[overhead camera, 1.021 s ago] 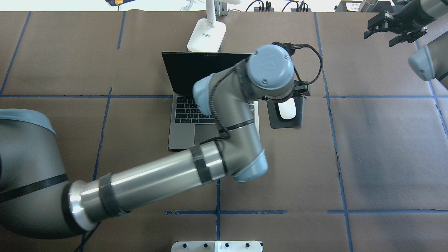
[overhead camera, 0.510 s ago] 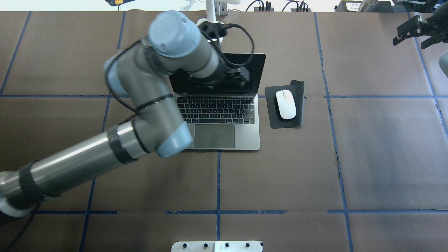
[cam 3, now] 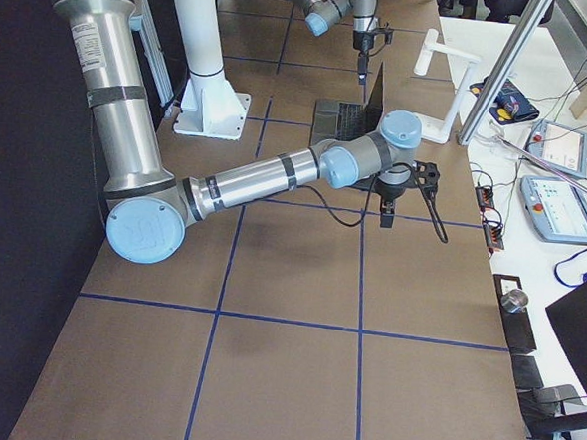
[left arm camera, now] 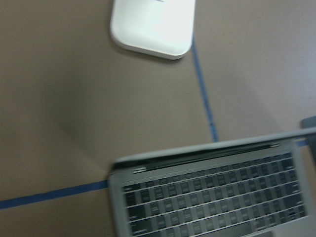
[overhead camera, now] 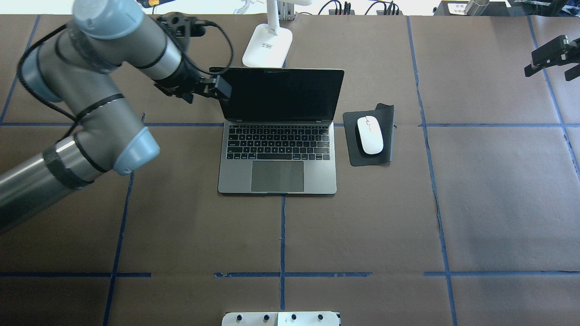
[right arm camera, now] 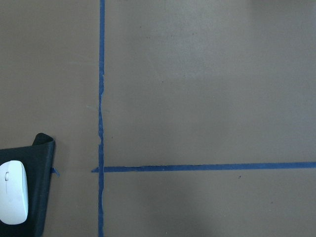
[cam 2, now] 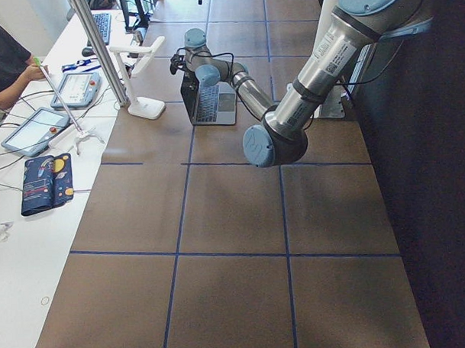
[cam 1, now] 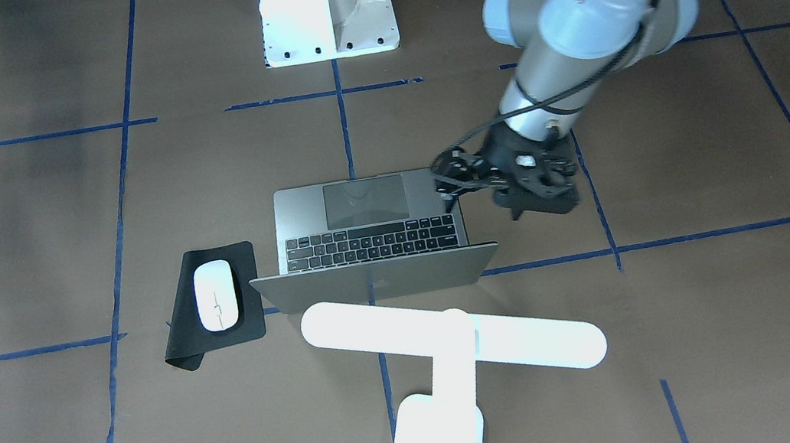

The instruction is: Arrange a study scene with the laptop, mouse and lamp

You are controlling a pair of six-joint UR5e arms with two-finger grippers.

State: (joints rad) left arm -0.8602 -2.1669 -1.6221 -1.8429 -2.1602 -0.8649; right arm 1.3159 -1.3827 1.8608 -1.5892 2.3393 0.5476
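The open grey laptop point(overhead camera: 278, 174) stands mid-table with its dark screen up; it also shows in the front view point(cam 1: 371, 213) and the left wrist view point(left arm camera: 212, 197). The white mouse point(overhead camera: 370, 134) lies on a black mat point(overhead camera: 385, 115) just right of the laptop, and shows in the front view point(cam 1: 216, 295) and the right wrist view point(right arm camera: 12, 197). The white lamp has its base point(overhead camera: 267, 47) behind the laptop and its bar head point(cam 1: 449, 333) above the lid. My left gripper point(overhead camera: 199, 88) hovers open and empty beside the screen's left edge. My right gripper point(overhead camera: 550, 56) is open and empty at the far right.
The white bolted robot pedestal point(cam 1: 326, 7) stands at the robot's side of the table. Blue tape lines cross the brown table cover point(overhead camera: 498, 203). Cables and boxes line the table's far edge. Tablets and an operator are at a side bench in the left view.
My left arm swung left from above the mouse, across the laptop, to the screen's left edge. The mouse stayed on the mat. My right gripper drew farther right.
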